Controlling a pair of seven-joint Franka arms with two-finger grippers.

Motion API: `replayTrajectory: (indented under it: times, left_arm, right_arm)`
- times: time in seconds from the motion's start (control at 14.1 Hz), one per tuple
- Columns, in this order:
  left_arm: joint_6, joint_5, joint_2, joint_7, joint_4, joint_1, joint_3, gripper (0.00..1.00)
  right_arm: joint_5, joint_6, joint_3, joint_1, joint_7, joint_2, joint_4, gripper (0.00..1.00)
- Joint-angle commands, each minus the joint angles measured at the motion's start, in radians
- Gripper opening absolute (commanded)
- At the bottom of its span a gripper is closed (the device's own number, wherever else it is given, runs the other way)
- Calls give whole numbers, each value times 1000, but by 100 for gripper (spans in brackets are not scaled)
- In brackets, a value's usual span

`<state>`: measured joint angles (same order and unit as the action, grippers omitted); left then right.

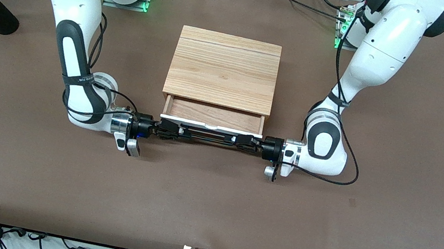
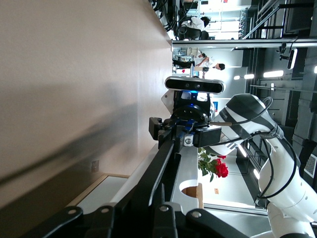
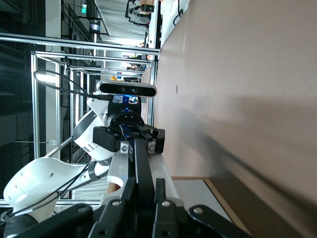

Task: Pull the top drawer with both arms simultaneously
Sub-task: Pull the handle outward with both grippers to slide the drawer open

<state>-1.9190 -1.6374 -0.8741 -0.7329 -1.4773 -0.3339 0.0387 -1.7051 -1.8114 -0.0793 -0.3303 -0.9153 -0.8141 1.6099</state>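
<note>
A: Where is the top drawer point(image 1: 213, 116) now?

B: It sticks out a little from the cabinet point(image 1: 223, 69), in the middle of the surface point(image 1: 208, 203). A strip of its wood-grain inside shows, so the pull is, I judge, nearly finished.

A: And the 2 pincers?

B: The right pincer point(image 1: 168, 129) and the left pincer point(image 1: 247, 142) are both closed on the black handle point(image 1: 210, 137), one at each end (each wrist view shows the other pincer along the bar).

A: What is left?

B: To draw it nearer to the front camera, both arms together and evenly.
</note>
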Motion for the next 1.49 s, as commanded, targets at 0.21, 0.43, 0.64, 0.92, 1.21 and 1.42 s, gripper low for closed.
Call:
replayTrajectory:
  times: [0.21, 0.43, 0.64, 0.92, 1.21, 1.42]
  left_arm:
    - [-8, -36, -17, 41, 71, 22, -13, 16]
    - [-40, -32, -17, 55, 74, 22, -17, 16]
    - [-40, -32, -17, 55, 78, 16, -17, 19]
    - [-40, -32, -17, 44, 78, 15, -17, 100]
    - [-40, 2, -13, 52, 81, 19, -26, 100]
    - [-38, 80, -8, 62, 114, 29, -30, 100]
  right_arm:
    - [9, -3, 3, 8, 15, -27, -22, 51]
    - [12, -2, 1, 8, 15, -22, -22, 91]
    - [12, 6, 1, 13, 15, -17, -21, 100]
    - [13, 3, 1, 13, 16, -5, -22, 100]
    - [71, 0, -23, 5, 71, 12, -41, 100]
    - [305, 9, -53, 14, 240, 29, -146, 100]
